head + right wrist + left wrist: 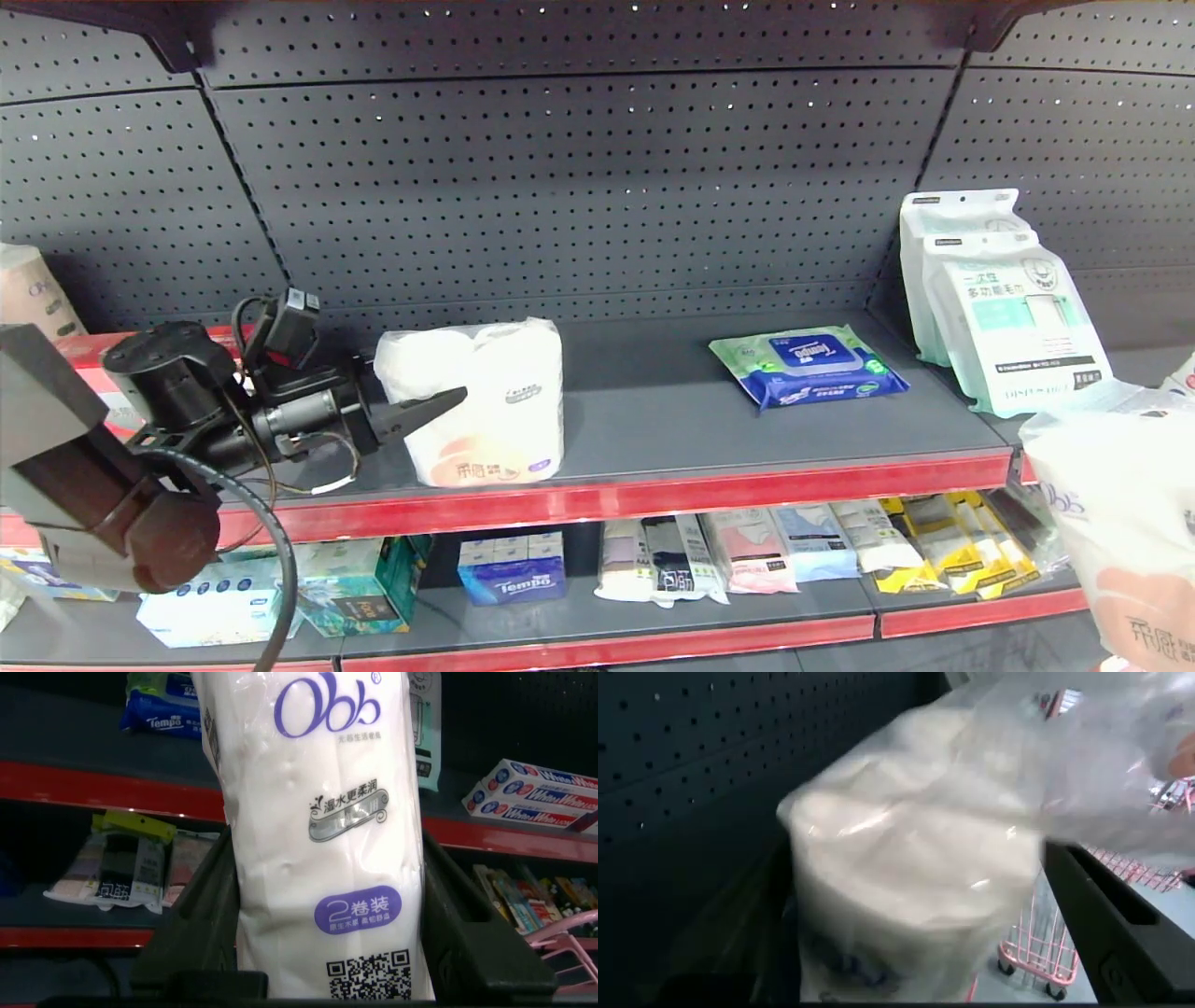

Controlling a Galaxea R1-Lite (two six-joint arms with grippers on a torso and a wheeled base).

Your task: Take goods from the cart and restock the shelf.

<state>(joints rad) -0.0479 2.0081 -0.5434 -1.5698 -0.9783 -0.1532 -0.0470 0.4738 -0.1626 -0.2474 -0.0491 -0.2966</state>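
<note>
The job is partway done, by my reading. One roll pack (509,373) already stands upright on the shelf (653,420), near its red front lip and well to the left of the blue wipes pack (808,364) and the white pouches (1008,308). My left hand (448,385) is set around that pack from the side. Whether it presses the wrap or has let go I cannot tell: in the left wrist view the pack (915,868) sits right up against the camera and blurs into glare. My right hand (327,910) is closed on a second roll pack (327,812), upright, with a dark finger (201,915) tight against one side. In the head view this pack (1116,523) hangs low at the right, in front of the shelf and not yet on it. I judge that what is left is drawing the left hand away, then setting the second pack on the open stretch of shelf. How much waits in the cart I cannot say. Just a bit of pink wire (1036,952) shows past the first pack, and its contents are out of sight. The far side of the first pack is hidden, the second is cut off by the frame edge, and the lower shelf's goods (747,555) are tissue boxes and soft packets.
</note>
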